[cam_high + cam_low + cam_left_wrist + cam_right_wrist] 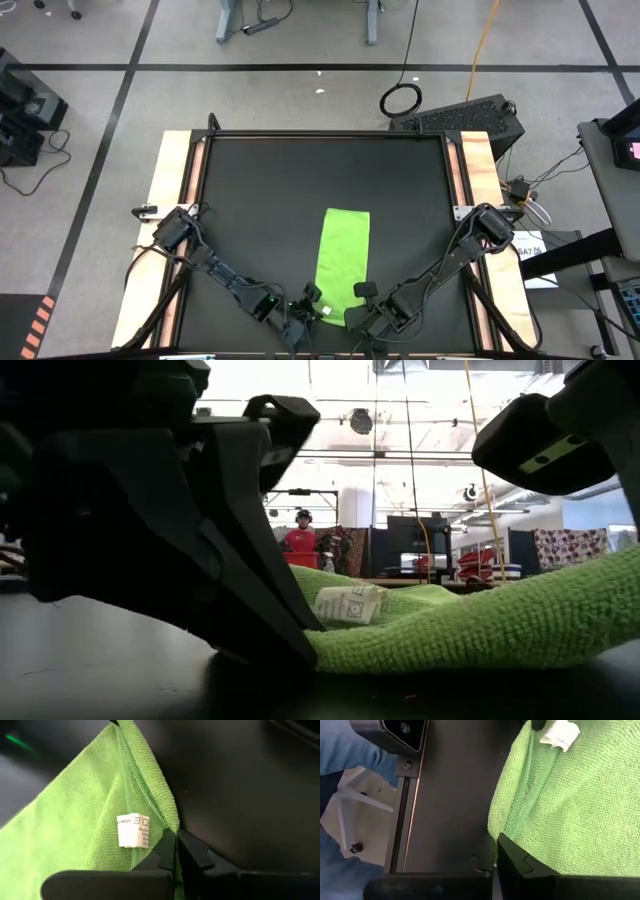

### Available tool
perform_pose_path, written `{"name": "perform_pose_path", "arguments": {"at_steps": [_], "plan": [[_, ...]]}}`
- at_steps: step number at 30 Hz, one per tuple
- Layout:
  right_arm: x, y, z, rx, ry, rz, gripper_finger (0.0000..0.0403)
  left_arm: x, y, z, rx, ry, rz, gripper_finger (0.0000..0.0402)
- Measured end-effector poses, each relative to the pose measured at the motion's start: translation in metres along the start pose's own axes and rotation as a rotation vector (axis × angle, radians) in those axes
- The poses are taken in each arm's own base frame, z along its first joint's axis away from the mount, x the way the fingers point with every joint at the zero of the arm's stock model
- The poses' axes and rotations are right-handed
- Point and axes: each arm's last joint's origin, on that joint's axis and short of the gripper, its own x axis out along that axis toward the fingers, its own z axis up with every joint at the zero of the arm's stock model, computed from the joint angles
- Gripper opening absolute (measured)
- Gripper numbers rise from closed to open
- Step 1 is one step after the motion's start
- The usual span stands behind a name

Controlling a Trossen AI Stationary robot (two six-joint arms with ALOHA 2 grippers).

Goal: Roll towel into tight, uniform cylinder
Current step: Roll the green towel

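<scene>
- High view: the black table [260, 180] carries the towel [343, 255], a flat folded strip lying down its middle.
- My left gripper [176, 851] is clamped on the towel's near corner, beside the white tag [133, 830].
- My right gripper [495, 851] is clamped on the towel's other near corner.

Two dark jointed arms
Black angular fingers [192, 857] (matte plastic); cables trail along each arm [215, 265]; black wrist housings.

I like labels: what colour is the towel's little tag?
White tag on the towel, best in the left wrist view.
</scene>
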Motion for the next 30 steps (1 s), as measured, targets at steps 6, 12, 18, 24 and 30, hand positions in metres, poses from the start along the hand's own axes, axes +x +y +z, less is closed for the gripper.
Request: {"name": "perform_pose_path", "arguments": {"at_steps": [6,12,18,24,30], "plan": [[0.000,0.001,-0.001,0.019,0.004,-0.004,0.0002,-0.006,0.030,0.006,-0.191,-0.067,-0.259,0.0005],[0.004,-0.001,-0.010,-0.005,0.015,-0.029,0.0002,-0.004,0.057,0.002,-0.402,-0.087,-0.512,0.0004],[0.013,-0.007,-0.024,-0.016,0.034,-0.061,0.0002,0.001,0.083,-0.003,-0.546,-0.109,-0.607,0.0003],[0.016,-0.009,-0.028,-0.036,0.034,-0.037,0.0003,0.004,0.103,-0.010,-0.648,-0.101,-0.685,0.0003],[0.014,-0.007,-0.029,-0.081,0.022,-0.058,0.0020,0.008,0.110,-0.017,-0.694,-0.065,-0.688,0.0002]]}}
